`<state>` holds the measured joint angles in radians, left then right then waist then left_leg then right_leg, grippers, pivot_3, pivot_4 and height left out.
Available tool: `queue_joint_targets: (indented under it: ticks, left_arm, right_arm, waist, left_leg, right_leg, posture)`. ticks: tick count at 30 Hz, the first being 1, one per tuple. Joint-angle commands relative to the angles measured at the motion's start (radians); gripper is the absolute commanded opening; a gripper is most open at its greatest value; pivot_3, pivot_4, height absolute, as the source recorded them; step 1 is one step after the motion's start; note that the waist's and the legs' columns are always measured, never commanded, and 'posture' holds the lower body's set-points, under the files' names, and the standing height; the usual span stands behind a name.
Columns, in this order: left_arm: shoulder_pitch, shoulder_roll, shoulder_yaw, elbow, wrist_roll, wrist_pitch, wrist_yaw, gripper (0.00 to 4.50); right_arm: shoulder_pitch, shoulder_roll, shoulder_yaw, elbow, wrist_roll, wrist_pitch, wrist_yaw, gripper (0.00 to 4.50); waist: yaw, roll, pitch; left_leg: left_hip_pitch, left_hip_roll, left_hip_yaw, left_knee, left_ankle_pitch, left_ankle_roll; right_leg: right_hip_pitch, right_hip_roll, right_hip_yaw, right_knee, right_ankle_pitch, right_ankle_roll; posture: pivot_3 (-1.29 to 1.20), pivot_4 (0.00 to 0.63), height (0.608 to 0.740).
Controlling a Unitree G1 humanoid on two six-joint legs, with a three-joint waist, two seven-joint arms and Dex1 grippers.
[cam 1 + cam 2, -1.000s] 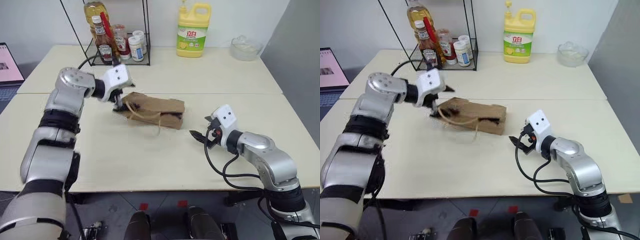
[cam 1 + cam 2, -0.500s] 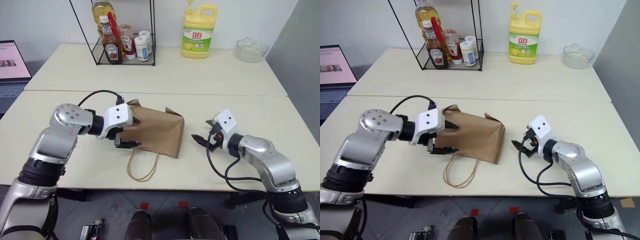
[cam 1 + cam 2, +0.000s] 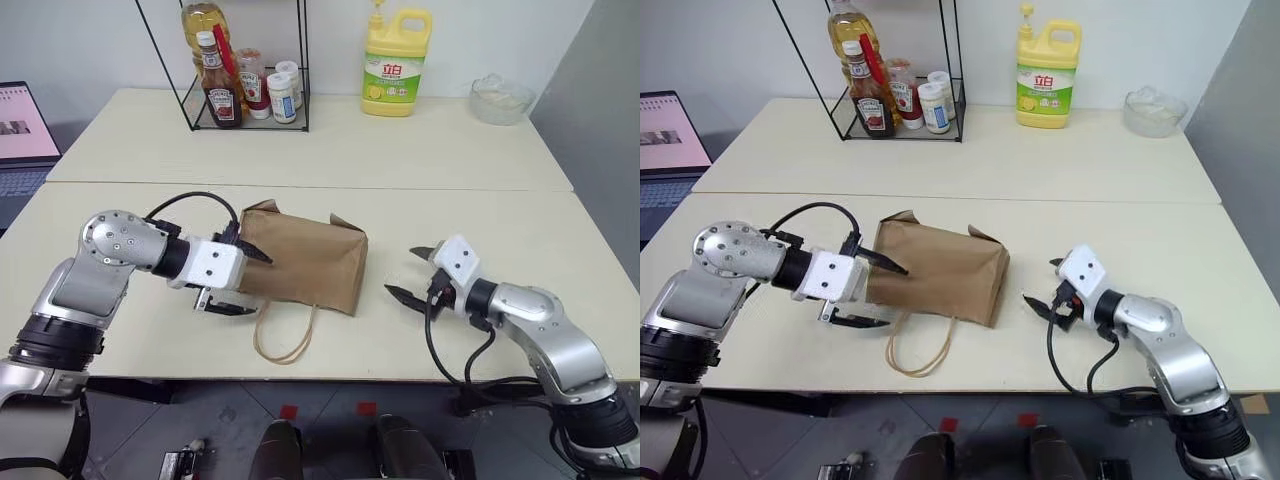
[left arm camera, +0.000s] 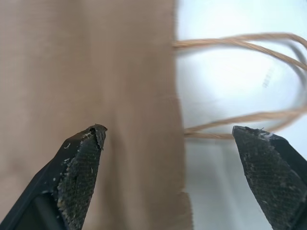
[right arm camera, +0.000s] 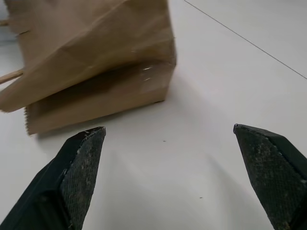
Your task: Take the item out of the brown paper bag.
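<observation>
Two cream tables [image 3: 420, 150] stand pushed together before a white wall [image 3: 90, 40], grey floor [image 3: 330, 400] below.

The crumpled brown kraft paper bag [image 3: 303, 259] lies on the near part of the pale table [image 3: 420, 150], its beige cord loop handle [image 3: 285, 338] trailing toward the front edge. The left claw [image 3: 236, 282] sits at the bag's left end; the right claw [image 3: 413, 272] lies apart to its right. Behind, a black wire rack [image 3: 225, 70] of bottles stands far left, a yellow plastic detergent jug [image 3: 394, 65] to its right, and a clear glass bowl [image 3: 497, 97] farthest right.

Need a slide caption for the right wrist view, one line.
Open right claw hangs over the cream table, pointing at the folded right side of the brown paper bag, not touching it.
</observation>
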<state>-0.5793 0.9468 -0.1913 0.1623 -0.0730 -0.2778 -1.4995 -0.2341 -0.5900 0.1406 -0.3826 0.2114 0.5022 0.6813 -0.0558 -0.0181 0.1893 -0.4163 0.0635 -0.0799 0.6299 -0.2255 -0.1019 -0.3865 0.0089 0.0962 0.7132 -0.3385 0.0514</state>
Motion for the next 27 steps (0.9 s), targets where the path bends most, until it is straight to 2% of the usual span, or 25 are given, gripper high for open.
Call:
queue_joint_targets:
  ticks: [1,11,14,17,25,27]
  left_arm:
    - [-0.013,-0.017,-0.012,0.007,-0.006,-0.071,-0.015,4.50]
    - [0.052,-0.089,-0.065,0.021,0.052,-0.258,0.060,4.50]
    - [0.054,-0.124,-0.063,0.025,0.047,-0.230,0.100,4.50]
    - [0.061,-0.126,-0.065,0.035,0.047,-0.243,0.106,3.94]
    - [0.058,-0.129,-0.036,-0.021,-0.044,-0.052,0.103,1.39]
    - [0.033,-0.152,-0.014,-0.034,-0.085,0.074,0.133,0.78]
  right_arm:
    - [0.002,-0.014,-0.012,-0.044,-0.007,-0.041,0.016,4.48]
    - [0.013,-0.026,-0.030,-0.062,-0.022,-0.033,-0.009,4.48]
    - [0.017,-0.031,-0.029,-0.066,-0.031,-0.041,-0.010,4.48]
    - [0.028,-0.042,-0.034,-0.078,-0.033,-0.048,0.001,4.50]
    - [0.045,-0.074,-0.037,-0.071,-0.032,-0.109,0.045,4.50]
    - [0.071,-0.104,-0.027,-0.062,-0.049,-0.159,0.077,4.50]
  waist:
    - [0.000,0.000,0.000]
    - [0.000,0.000,0.000]
    - [0.000,0.000,0.000]
    - [0.000,0.000,0.000]
    - [0.000,0.000,0.000]
    - [0.000,0.000,0.000]
  left_leg:
    - [0.000,0.000,0.000,0.000,0.000,0.000]
    - [0.000,0.000,0.000,0.000,0.000,0.000]
    - [0.000,0.000,0.000,0.001,0.000,0.000]
    - [0.000,0.000,0.000,0.001,0.000,0.000]
    - [0.000,0.000,0.000,0.001,0.000,0.000]
    - [0.000,0.000,0.000,0.001,0.000,0.000]
  right_leg:
    - [0.000,0.000,0.000,0.000,0.000,0.000]
    - [0.000,0.000,0.000,0.000,0.000,0.000]
    - [0.000,0.000,0.000,0.000,0.000,0.000]
    - [0.000,0.000,0.000,0.000,0.000,0.000]
    - [0.001,0.000,0.000,0.001,0.000,0.000]
    - [0.001,0.000,0.000,0.001,0.000,0.000]
  posture:
    - [0.00,0.150,0.740]
    - [0.00,0.150,0.740]
    - [0.00,0.150,0.740]
    - [0.00,0.150,0.740]
    - [0.00,0.150,0.740]
    - [0.00,0.150,0.740]
